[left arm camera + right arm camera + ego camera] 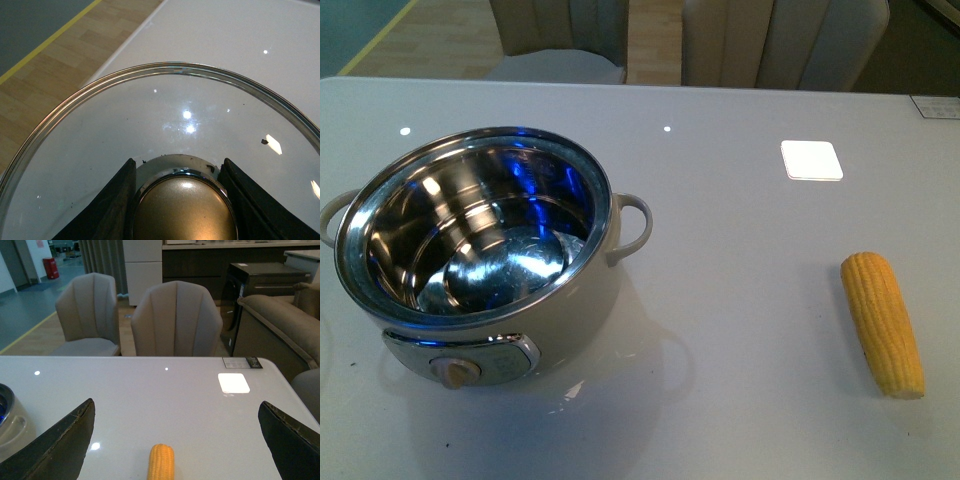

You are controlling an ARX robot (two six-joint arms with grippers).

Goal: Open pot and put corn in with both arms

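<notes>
White tabletop (740, 300) is carrying your uncovered pot (570, 320) on the left, the corn (882, 322) lying well apart on the right. Your left gripper (178, 170) is clamping the glass lid (150, 115) by its knob (182, 210), seemingly near the table's edge; your right gripper (176, 405) is hanging spread wide, facing the corn.
</notes>
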